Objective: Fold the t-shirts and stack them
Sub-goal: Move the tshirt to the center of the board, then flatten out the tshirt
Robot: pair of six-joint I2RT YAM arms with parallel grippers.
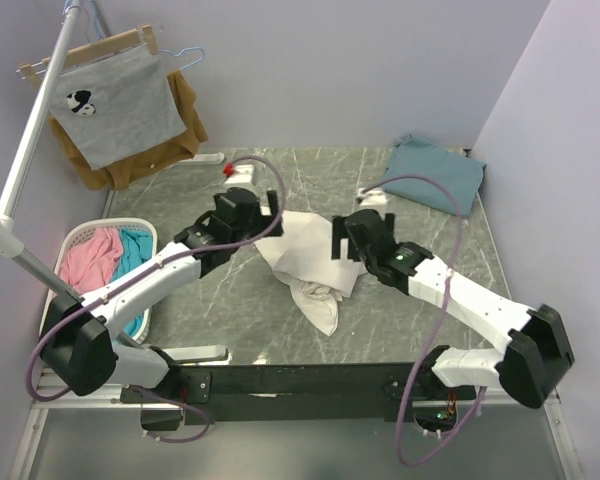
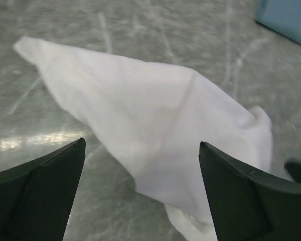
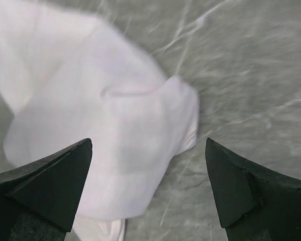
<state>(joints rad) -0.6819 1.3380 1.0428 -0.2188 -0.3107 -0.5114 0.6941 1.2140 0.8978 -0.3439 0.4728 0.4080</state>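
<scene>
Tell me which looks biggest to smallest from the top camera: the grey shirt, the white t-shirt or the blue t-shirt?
1. grey shirt, though it hangs up high, so it may be nearer the camera.
2 and 3. white t-shirt and blue t-shirt look about alike; the white one is bunched up.

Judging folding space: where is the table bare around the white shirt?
Bare table near-left, between left arm and white t-shirt, and far-centre, between grey shirt and teal-blue t-shirt. Crowded centre: left hand and right hand over the shirt.
</scene>
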